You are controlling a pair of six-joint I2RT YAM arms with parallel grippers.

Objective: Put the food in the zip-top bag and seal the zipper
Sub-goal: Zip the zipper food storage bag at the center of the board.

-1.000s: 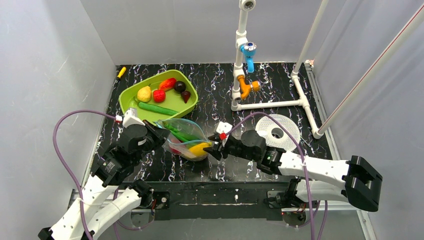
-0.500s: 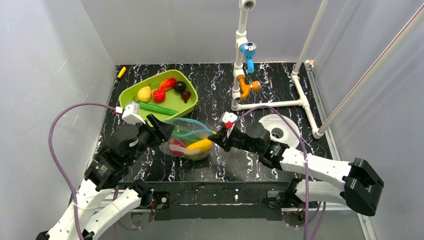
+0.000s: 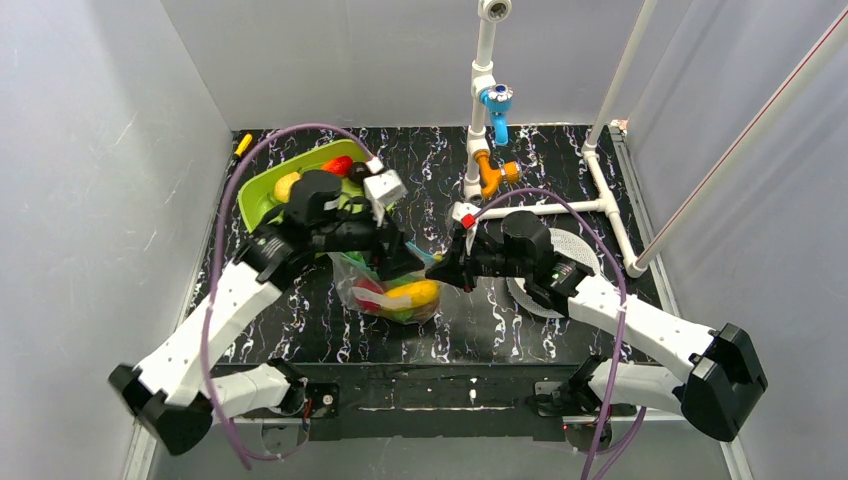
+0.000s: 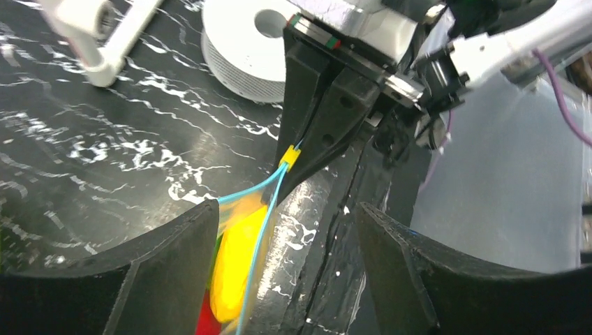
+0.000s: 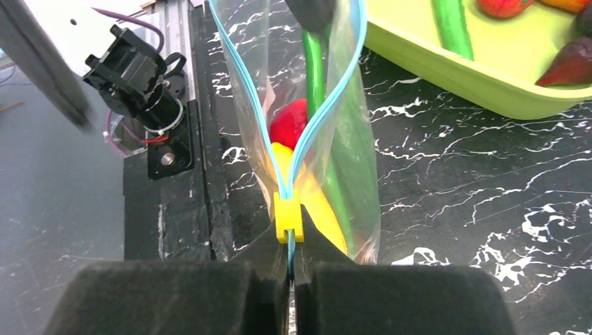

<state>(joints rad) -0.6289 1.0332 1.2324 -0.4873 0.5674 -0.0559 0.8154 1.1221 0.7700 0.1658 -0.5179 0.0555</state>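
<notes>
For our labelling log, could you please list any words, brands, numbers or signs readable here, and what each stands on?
None can be read: the zip-top bag, the zipper, its yellow slider, the green tray and the white spool show no lettering.

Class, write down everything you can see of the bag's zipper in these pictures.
The zipper is a thin, light blue plastic double track with a small yellow slider at one end. Beyond the slider its two tracks spread apart, leaving the bag mouth open. The right gripper, jaws shut, pinches the slider end.
</notes>
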